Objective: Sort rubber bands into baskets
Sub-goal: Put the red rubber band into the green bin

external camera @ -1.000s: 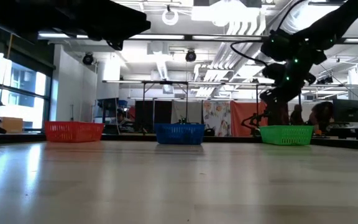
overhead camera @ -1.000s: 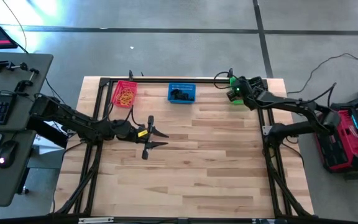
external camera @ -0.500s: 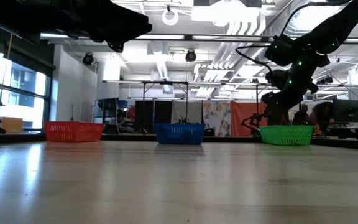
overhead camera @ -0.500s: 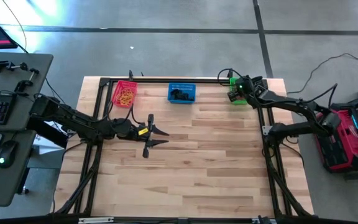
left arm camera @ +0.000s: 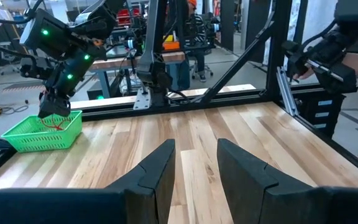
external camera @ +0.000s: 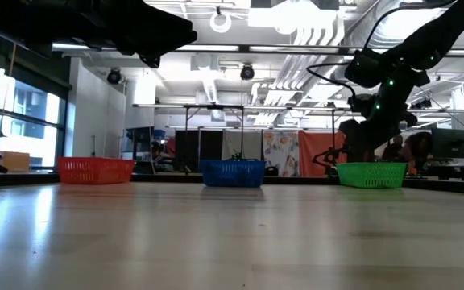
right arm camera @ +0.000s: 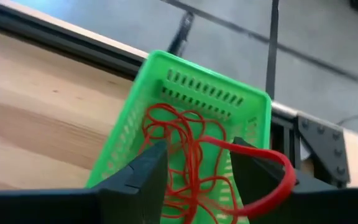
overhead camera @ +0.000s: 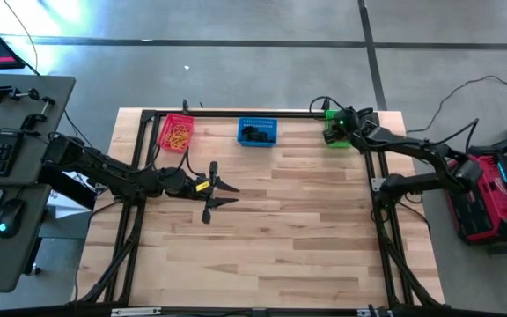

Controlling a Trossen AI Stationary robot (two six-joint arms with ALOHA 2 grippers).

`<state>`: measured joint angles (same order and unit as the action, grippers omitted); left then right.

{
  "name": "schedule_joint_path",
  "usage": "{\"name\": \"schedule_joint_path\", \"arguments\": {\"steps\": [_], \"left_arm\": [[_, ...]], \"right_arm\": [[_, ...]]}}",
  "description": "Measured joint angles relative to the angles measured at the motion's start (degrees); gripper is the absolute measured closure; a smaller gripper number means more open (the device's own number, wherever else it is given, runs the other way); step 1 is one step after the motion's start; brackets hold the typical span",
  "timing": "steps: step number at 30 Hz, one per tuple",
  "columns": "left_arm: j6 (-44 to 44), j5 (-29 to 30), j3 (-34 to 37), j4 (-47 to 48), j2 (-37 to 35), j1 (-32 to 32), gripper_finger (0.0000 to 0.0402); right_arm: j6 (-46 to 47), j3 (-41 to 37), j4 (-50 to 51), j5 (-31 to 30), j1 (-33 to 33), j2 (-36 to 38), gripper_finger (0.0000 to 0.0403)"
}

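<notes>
The right pincer (right arm camera: 194,165) has just sprung apart above the green basket (right arm camera: 229,93). A red-orange band (right arm camera: 263,180) hangs off one finger, so the drop looks unfinished. The left pincer (left arm camera: 194,165) waits, fingers apart, over the tabletop (overhead camera: 306,229).

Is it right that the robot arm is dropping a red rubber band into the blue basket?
Not quite. The right gripper is over the green basket, not the blue one. The right wrist view shows the red rubber band hanging above the red ones inside.

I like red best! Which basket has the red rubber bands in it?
The green basket, at the table's far right corner under the right gripper. Its red bands differ from the yellow ones in the red basket and dark ones in the blue basket.
</notes>
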<state>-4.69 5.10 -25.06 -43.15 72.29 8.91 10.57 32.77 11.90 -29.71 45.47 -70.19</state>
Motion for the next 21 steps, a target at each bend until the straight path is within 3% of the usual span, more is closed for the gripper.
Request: {"name": "schedule_joint_path", "arguments": {"steps": [14,21], "left_arm": [[0.0,0.0,0.0,0.0,0.0,0.0,0.0289],[0.0,0.0,0.0,0.0,0.0,0.0,0.0289]], "right_arm": [[5.9,1.3,2.6,10.7,7.8,0.0,0.0238],[9.4,8.9,11.8,13.6,9.7,0.0,0.0238]]}}
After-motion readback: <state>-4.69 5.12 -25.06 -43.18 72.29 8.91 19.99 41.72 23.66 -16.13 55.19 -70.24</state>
